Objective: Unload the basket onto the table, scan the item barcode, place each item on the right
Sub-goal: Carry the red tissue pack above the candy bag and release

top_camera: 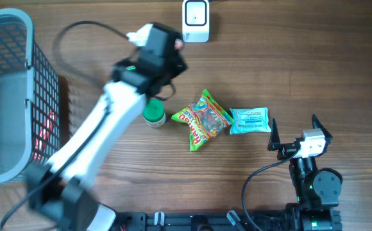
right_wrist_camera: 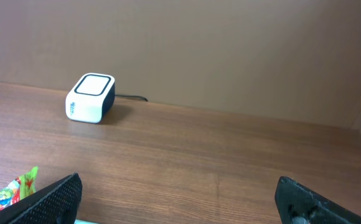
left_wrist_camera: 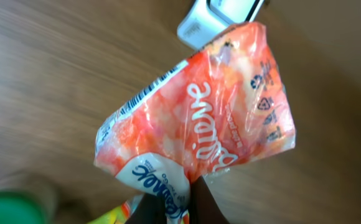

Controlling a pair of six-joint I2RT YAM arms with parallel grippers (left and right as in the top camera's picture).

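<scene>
The left wrist view shows what the overhead mostly hides: the left fingers (left_wrist_camera: 206, 202) are closed on the bottom edge of an orange-pink tissue packet (left_wrist_camera: 199, 118), held off the bench (left_wrist_camera: 50, 68). A barcode strip (left_wrist_camera: 146, 93) runs along the packet's edge toward 10 o'clock. A corner of the white scanner (left_wrist_camera: 204, 23) sits just past the packet's top, at 12 o'clock.

From overhead, the left arm (top_camera: 109, 122) reaches up toward the scanner (top_camera: 195, 20) at the bench's 12 o'clock. Only a sliver of pink (top_camera: 178, 43) shows at the arm's tip, probably the packet, near the scanner's 7 o'clock side.

At centre lie a green-lidded jar (top_camera: 154, 114), a colourful candy bag (top_camera: 203, 119) and a blue packet (top_camera: 250, 120), the bag touching the blue packet. A wire basket (top_camera: 19, 25) stands at 9 o'clock.

The right fingers (top_camera: 272, 131) are spread wide and empty at about 4 o'clock. Their own camera looks across bare bench to the scanner (right_wrist_camera: 90, 98) at 10 o'clock.
</scene>
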